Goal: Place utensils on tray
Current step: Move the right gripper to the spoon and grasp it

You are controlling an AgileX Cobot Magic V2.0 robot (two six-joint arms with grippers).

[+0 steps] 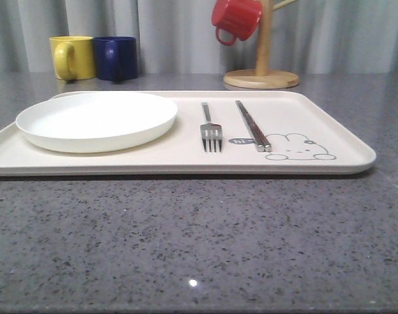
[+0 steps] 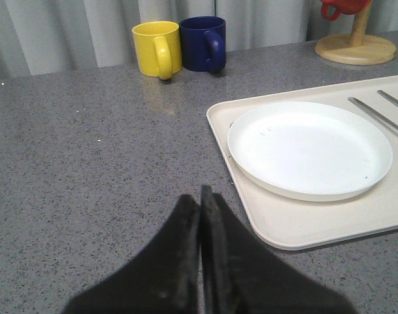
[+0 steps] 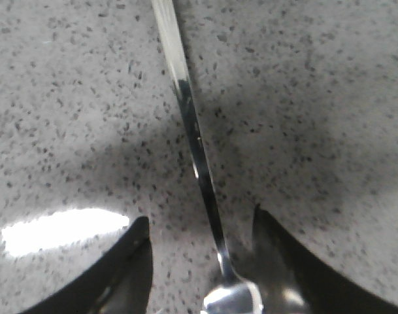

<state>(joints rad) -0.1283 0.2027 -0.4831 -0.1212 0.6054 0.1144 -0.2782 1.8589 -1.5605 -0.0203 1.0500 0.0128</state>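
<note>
**Fork and chopsticks on the tray, spoon on the table**

The cream tray [image 1: 329, 111] carries a white plate [image 1: 97, 121], the fork [image 1: 210, 134] and the chopsticks [image 1: 252, 125]. The right wrist view adds the spoon [image 3: 192, 140], lying on the grey table [image 3: 316, 98] between the half-open fingers of the right gripper [image 3: 200, 229]. The left gripper [image 2: 200, 196] is closed over the table, empty.

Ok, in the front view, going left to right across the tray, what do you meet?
White plate → fork → chopsticks → rabbit drawing, all on the tray.
</note>
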